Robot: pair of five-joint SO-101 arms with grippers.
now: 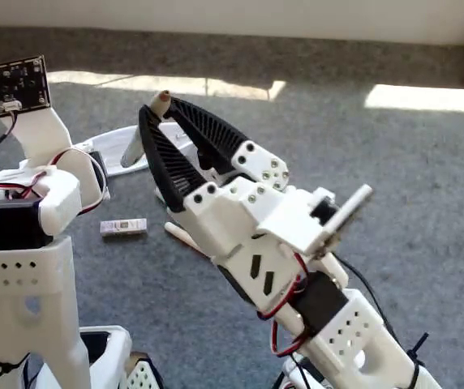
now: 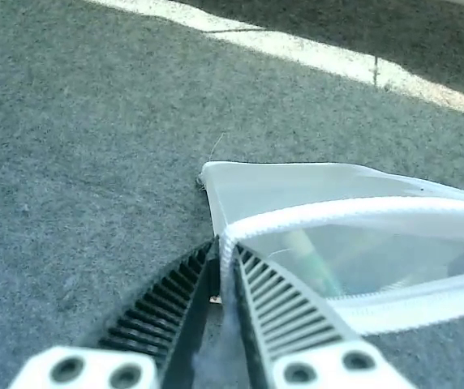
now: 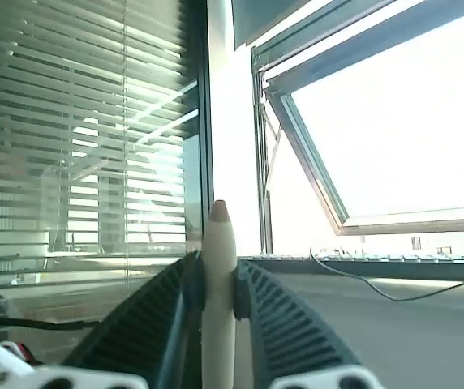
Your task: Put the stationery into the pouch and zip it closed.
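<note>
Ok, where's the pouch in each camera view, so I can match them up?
High view: the pouch lies on the grey carpet left of centre, partly behind the right gripper.
Left wrist view: the pouch's zip end is pinched in the left gripper.
Right wrist view: faces the window, pen in the right gripper.
Shared landmark: the sunlit strip beyond the pouch, in the high and left wrist views.

My high camera sits close behind both arms, looking down over the grey carpet [image 1: 427, 186] toward the wall. The left wrist camera points down along its jaws, very near the pouch [image 2: 337, 211]; that pouch [image 1: 110, 150] lies left of centre in the high view. The right wrist camera tilts up past the white pen [image 3: 218, 275] toward a window [image 3: 378, 121]. The high view shares that pen [image 1: 162, 99].
</note>
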